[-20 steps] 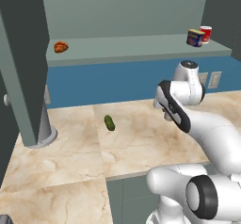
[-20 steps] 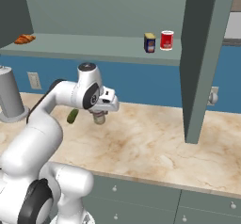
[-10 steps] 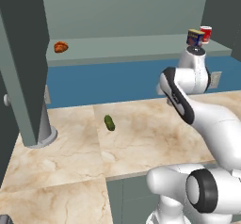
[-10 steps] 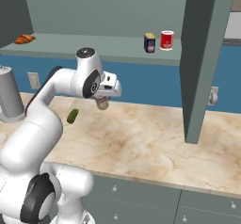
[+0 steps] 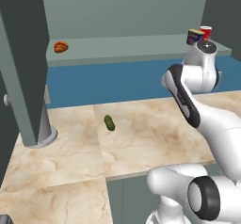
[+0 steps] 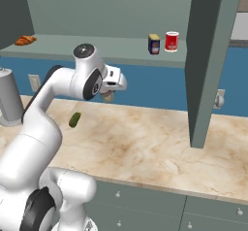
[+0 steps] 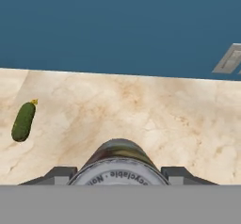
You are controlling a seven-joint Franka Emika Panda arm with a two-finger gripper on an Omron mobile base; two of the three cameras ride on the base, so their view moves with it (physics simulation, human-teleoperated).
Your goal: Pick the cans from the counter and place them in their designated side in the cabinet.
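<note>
A silver can (image 7: 118, 164) with a green-and-red label sits between my gripper's (image 7: 118, 175) two dark fingers, which are shut on it. In the right base view the gripper (image 6: 109, 95) hangs with the can (image 6: 108, 98) above the beige counter (image 6: 145, 142), in front of the blue wall and below the shelf. The yellow-topped, dark blue can (image 6: 154, 44) (image 5: 194, 36) stands on the cabinet shelf (image 6: 97, 48) beside the red can (image 6: 171, 41) (image 5: 205, 32). In the left base view my own arm hides the gripper.
A green pickle (image 5: 109, 122) (image 6: 74, 120) (image 7: 23, 121) lies on the counter to the left. A croissant (image 5: 60, 46) (image 6: 25, 41) rests at the shelf's left end. Open cabinet doors (image 6: 208, 55) (image 5: 23, 53) hang down at both sides. A grey post (image 5: 44, 124) stands at the left.
The arm has risen from just over the counter up toward shelf height, carrying the silver can. The grip has not changed.
</note>
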